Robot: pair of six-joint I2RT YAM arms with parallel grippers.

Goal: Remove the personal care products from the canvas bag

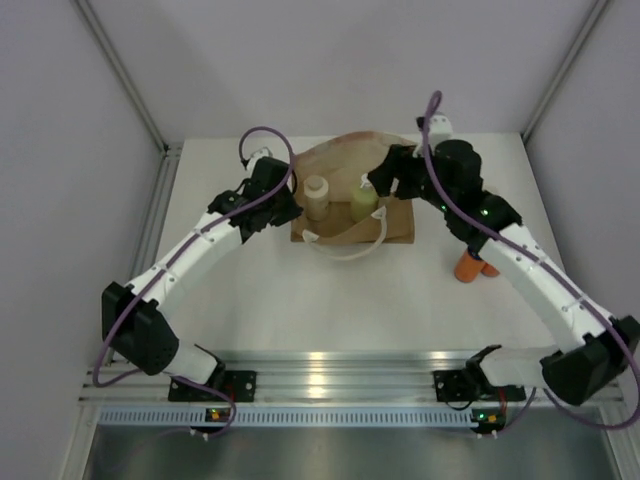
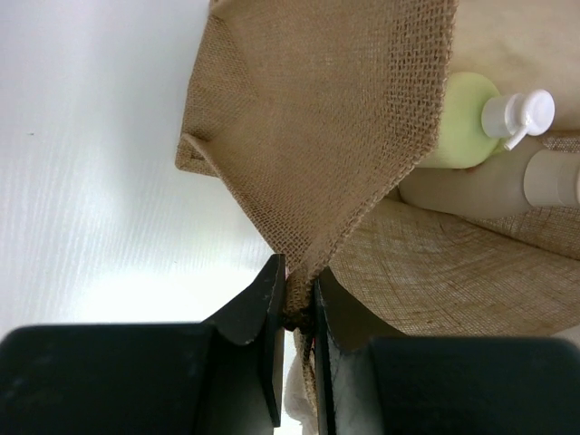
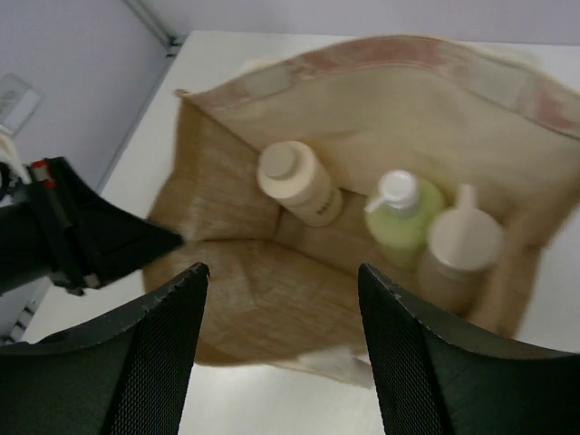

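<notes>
canvas bag [image 1: 392, 228] sits on the table [image 1: 300, 310], toward twelve o'clock from the arm bases, its mouth open to the cameras. left fingers [image 2: 263, 308] are closed tight on the woven rim at the bag's nine o'clock edge, holding the mouth spread. right fingers [image 3: 163, 344] stand apart with nothing between them, hovering over the mouth at the bag's two o'clock side.

inside, caps up: cream bottle [image 3: 299, 181], with yellow-green bottle [image 3: 403, 222] at its four o'clock and tan bottle [image 3: 458, 249] touching that one at its three o'clock. orange bottles [image 1: 468, 266] are out on the table at the bag's four o'clock, partly hidden by the right arm.

handling, by judgement: the bottles look small, rigid, light and smooth-walled, so they are apt to slip or tip. take hold across the body below the cap, not on the pump head. the cream bottle stands apart from the others and offers the clearest approach. the cloth is soft and would likely sag inward if the rim were released.
</notes>
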